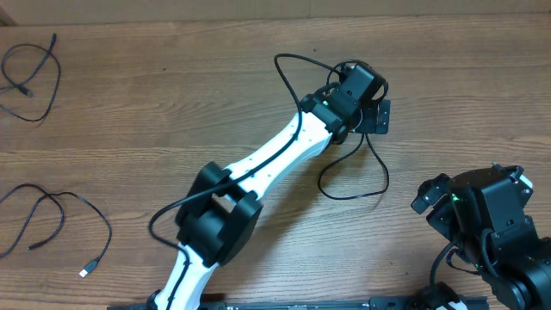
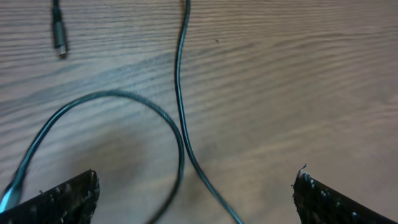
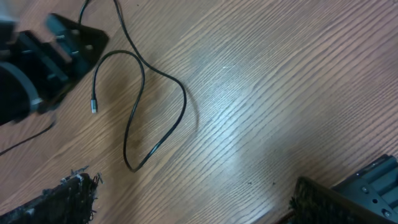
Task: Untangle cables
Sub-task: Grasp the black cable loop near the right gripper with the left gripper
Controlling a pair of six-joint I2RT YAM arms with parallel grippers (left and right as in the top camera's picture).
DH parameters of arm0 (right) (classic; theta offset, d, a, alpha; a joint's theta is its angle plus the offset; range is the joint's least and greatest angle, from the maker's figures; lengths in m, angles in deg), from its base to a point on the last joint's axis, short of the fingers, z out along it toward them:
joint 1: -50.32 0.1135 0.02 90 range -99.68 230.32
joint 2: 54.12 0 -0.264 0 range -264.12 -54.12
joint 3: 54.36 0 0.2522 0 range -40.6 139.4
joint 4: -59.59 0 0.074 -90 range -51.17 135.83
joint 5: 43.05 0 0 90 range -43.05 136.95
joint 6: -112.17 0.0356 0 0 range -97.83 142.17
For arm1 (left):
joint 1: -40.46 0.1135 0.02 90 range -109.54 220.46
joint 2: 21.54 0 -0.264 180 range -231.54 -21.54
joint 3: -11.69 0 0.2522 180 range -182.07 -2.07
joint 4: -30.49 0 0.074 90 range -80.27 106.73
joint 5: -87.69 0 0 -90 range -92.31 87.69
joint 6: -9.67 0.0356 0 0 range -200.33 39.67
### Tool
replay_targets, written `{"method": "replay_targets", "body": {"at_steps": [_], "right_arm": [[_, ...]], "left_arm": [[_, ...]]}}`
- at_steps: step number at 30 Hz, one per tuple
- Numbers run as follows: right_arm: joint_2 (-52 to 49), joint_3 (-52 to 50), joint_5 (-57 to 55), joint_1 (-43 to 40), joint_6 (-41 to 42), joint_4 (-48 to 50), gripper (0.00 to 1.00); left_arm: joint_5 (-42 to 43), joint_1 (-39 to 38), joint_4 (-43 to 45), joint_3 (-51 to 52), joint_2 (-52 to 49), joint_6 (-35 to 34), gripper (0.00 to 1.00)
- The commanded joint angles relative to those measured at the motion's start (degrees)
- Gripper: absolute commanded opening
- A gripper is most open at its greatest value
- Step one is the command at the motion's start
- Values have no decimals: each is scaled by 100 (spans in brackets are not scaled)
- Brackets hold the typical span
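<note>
One thin black cable (image 1: pixel 384 179) lies in a loop on the wooden table, just below my left gripper (image 1: pixel 370 112). In the left wrist view this cable (image 2: pixel 181 118) touches itself between my wide-open fingers (image 2: pixel 67 198), and its plug end (image 2: pixel 60 38) lies at the upper left. My left gripper (image 2: pixel 196 205) is open and hovers over that spot, holding nothing. The right wrist view shows the same cable (image 3: pixel 163 140) with its plug (image 3: pixel 94 107) far ahead of my right gripper (image 3: pixel 199 202), which is open and holds nothing. It sits at the table's lower right (image 1: pixel 430 202).
Two more black cables lie apart at the table's left: one at the upper left (image 1: pixel 34 82), and one at the lower left (image 1: pixel 56 215) with a silver tip (image 1: pixel 84 272). The left arm (image 1: pixel 258 168) stretches diagonally across the middle.
</note>
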Motion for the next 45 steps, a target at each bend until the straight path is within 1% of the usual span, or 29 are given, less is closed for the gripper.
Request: {"method": "replay_targets", "body": {"at_steps": [1,3,5,10,14,19,22,25,26,31,38,45], "right_arm": [[20,94,-59,-9,44,-4,100],[20,94,-57,-9,46,15,100],[20,94,-59,-9,44,17,100],[20,94,-57,-9,46,22,100],[20,94,-59,-9,44,85,100],[20,94,-59,-9,44,96,100],[20,94,-59,-9,44,96,100],[20,94,-59,-9,44,96,100],[20,94,-59,-9,44,96,100],[20,94,-59,-9,44,96,100],[20,94,-59,-9,44,96,100],[20,94,-59,-11,44,96,100]], "left_arm": [[-177,0,415,24,-369,-76,100],[-177,-9,699,24,-588,-76,98],[-179,-28,800,22,-713,-76,98],[-184,-151,914,24,-916,-140,93],[-564,-293,929,24,-1051,-114,93],[-772,-417,953,24,-1279,-114,93],[-874,-450,933,24,-1414,-109,90],[-1047,-459,938,24,-1532,122,80],[-1069,-459,935,24,-1561,236,80],[-1115,-457,927,24,-1711,535,80],[-1596,-474,623,48,-1753,1043,78],[-1545,-518,549,55,-1753,1080,78]]}}
